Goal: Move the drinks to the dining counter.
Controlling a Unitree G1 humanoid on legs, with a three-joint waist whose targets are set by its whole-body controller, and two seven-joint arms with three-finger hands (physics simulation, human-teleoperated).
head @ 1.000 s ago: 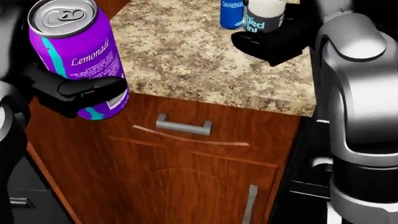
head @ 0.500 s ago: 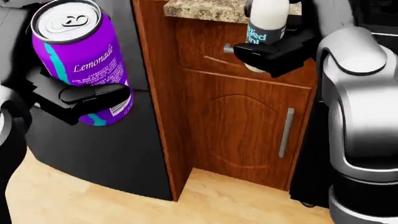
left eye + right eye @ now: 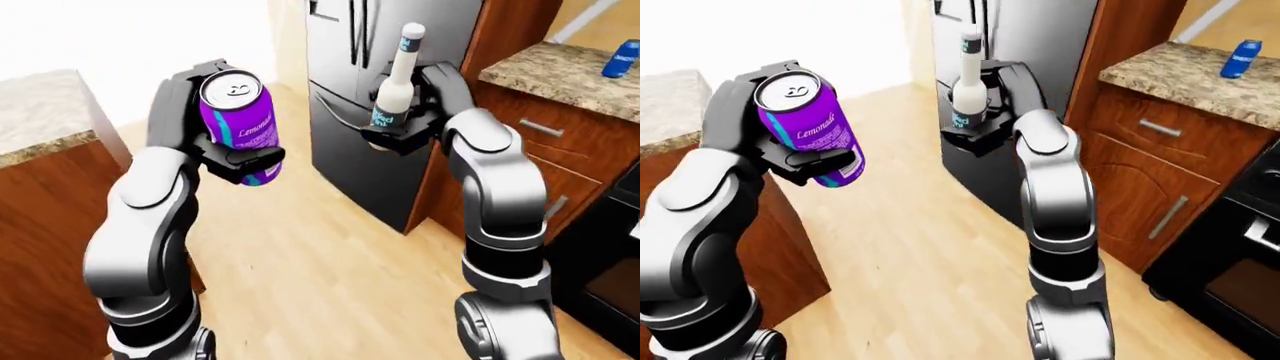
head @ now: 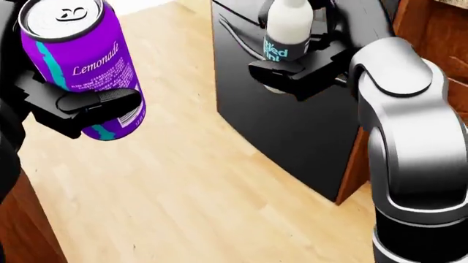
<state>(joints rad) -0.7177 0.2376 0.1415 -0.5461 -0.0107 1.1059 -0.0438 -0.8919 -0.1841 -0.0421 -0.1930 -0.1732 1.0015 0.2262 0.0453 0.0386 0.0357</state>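
My left hand point(image 3: 232, 152) is shut on a purple "Lemonade" can point(image 3: 240, 124), held upright at the upper left of the left-eye view; the can also fills the top left of the head view point(image 4: 80, 60). My right hand point(image 3: 405, 131) is shut on a white bottle with a dark label point(image 3: 394, 86), held upright before the fridge. A blue can point(image 3: 1241, 58) stands on a granite counter point(image 3: 1180, 75) at the upper right of the right-eye view. A second granite counter point(image 3: 40, 112) on a wooden base shows at the left edge.
A steel fridge point(image 3: 350, 105) stands behind the bottle. Wooden cabinets point(image 3: 1145, 172) with handles run under the right counter. A black oven point(image 3: 1240, 255) is at the lower right. Light wooden floor point(image 3: 310, 262) lies between the fridge and the left counter.
The whole picture has swung left: the cabinet and granite counter slid off to the right, and fridge and floor came into view. Both hands keep their drinks.
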